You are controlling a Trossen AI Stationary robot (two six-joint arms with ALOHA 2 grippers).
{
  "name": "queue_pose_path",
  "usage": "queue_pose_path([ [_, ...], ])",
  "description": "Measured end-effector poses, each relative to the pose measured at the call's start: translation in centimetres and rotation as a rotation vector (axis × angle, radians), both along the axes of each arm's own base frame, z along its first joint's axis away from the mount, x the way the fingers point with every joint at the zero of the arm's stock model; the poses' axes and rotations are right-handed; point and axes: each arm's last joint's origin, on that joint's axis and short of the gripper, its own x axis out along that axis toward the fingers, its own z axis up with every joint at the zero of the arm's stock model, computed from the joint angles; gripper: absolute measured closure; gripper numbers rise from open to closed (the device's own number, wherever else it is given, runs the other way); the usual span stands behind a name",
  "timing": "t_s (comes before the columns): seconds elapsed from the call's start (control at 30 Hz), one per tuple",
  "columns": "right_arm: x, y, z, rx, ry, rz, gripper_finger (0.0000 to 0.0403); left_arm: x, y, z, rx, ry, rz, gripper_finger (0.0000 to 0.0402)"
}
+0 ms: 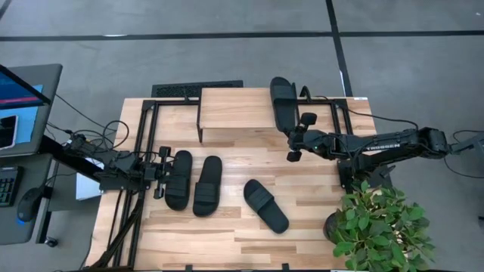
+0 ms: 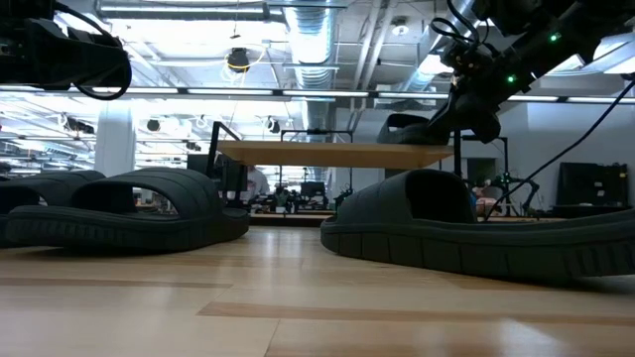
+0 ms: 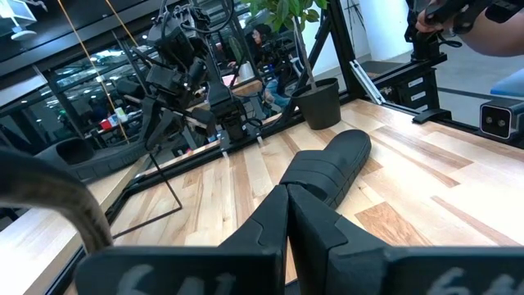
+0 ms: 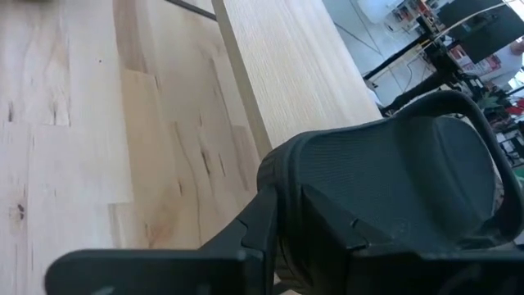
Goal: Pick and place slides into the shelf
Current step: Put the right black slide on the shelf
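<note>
The shelf [image 1: 234,109], a low rack with a light wood top, stands at the table's far middle. One black slide [image 1: 283,104] lies along the right end of its top, also seen in the low view [image 2: 409,127]. My right gripper [image 1: 290,138] is at that slide's near end, shut on it. Three more slides [image 1: 179,179] [image 1: 208,185] [image 1: 266,205] lie soles down on the table. My left gripper [image 1: 160,174] waits shut just left of the leftmost slide, touching nothing. My right gripper has the rim of the slide's near end [image 4: 282,176] between its two fingers. It comes from the table's right side, slanting down. The slide lies sole down along the shelf's top [image 4: 286,74].
A potted plant [image 1: 378,223] stands at the table's near right corner, close under the right arm. A black keyboard [image 1: 197,89] lies behind the shelf. A monitor [image 1: 23,106] and cables sit off the left edge. Bare wood shows along the near edge.
</note>
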Motion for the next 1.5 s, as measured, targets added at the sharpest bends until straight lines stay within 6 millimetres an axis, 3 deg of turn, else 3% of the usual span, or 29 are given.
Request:
queue_pose_path([
  [0.3,0.0,0.0,0.0,0.006,-0.005,-0.004,0.0327,0.0,0.0,0.0,0.0,0.0,0.0,0.0401],
  [0.93,0.0,-0.1,0.1,-0.015,-0.01,-0.037,0.0185,0.0,0.0,0.0,0.0,0.0,0.0,0.0401],
  [1.5,0.4,1.4,0.5,-0.045,-0.044,0.033,0.0185,0.0,0.0,0.0,0.0,0.0,0.0,0.0401],
])
